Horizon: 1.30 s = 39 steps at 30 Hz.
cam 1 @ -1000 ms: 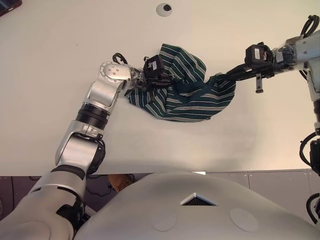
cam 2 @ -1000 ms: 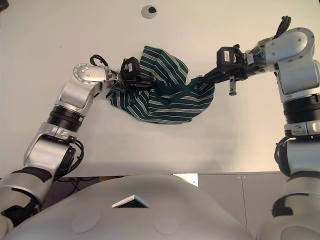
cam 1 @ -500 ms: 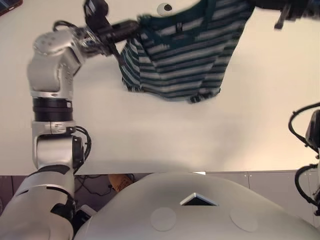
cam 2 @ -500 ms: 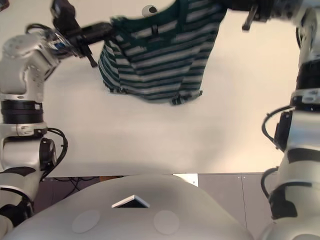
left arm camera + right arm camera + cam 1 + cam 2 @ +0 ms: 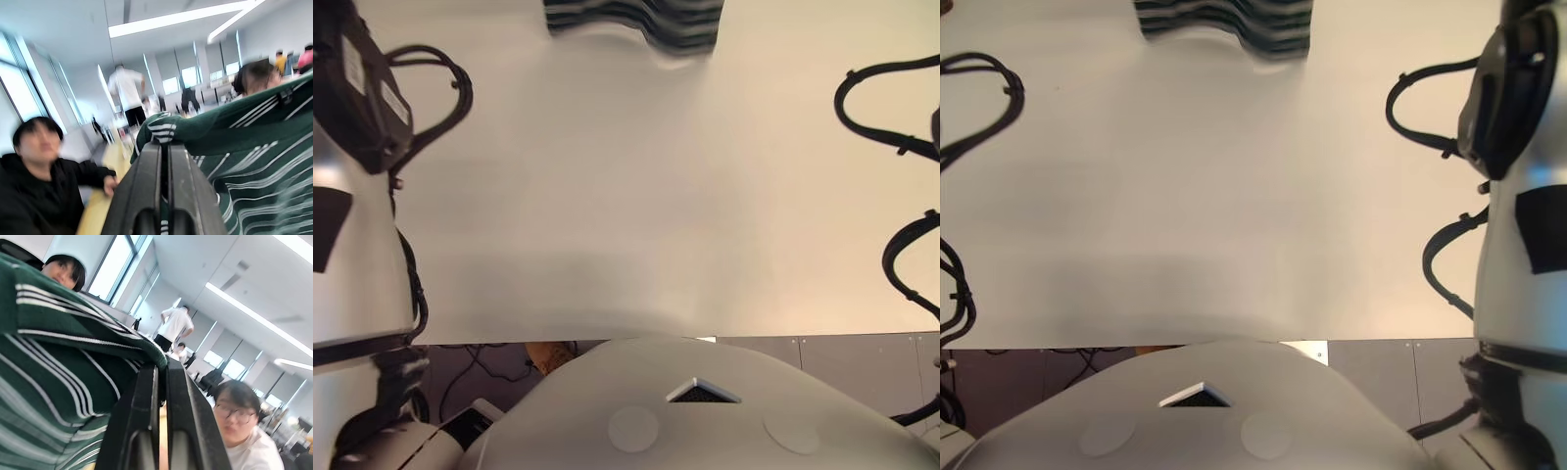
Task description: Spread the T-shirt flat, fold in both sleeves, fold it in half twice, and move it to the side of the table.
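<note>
On our left, the left gripper point(image 5: 164, 146) has its 2 fingers pressed together on a bunched edge of the green striped T-shirt point(image 5: 254, 161). The cloth is pinched in the slit between them and runs off toward the other arm.

In the middle, the head views show the shirt's lower hem hanging at the far edge of the scene over the white table point(image 5: 607, 196). We cannot tell whether the hem touches the surface.

On our right, the right gripper point(image 5: 160, 364) is likewise clamped on a fold of the same shirt, and the fabric drapes away toward the left arm's side.

We judge that the spreading step is in hand. The shirt hangs between the 2 grippers, its width stretched from one pair of jaws to the other and its length dropping toward the table. The coming move turns on this: the cloth lies below and between the jaws, and neither arm is nearer to it. Both arms would therefore need to lower evenly, hem first, or the shirt will land skewed or bunched.
</note>
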Each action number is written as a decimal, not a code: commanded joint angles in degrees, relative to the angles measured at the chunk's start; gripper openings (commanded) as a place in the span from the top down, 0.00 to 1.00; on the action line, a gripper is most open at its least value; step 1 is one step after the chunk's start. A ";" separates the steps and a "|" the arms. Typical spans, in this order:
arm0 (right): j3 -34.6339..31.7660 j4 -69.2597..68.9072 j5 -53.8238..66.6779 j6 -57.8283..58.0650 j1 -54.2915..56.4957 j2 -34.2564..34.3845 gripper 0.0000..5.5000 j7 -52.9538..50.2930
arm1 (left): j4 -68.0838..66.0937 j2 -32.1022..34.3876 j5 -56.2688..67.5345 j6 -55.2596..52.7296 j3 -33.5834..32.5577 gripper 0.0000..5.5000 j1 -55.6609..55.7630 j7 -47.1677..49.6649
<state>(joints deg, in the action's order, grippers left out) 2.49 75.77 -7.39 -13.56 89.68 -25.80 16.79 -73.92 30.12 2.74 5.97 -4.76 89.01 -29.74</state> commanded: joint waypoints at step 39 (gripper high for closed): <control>5.70 -80.55 23.83 50.73 -61.78 -12.97 0.78 48.12 | 114.47 15.44 28.63 -62.22 -13.77 0.75 -96.13 -13.56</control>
<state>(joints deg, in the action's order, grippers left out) 4.71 -14.32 20.28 35.90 20.46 -47.73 74.45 47.07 48.27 35.10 -53.23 -20.50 -10.01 -50.83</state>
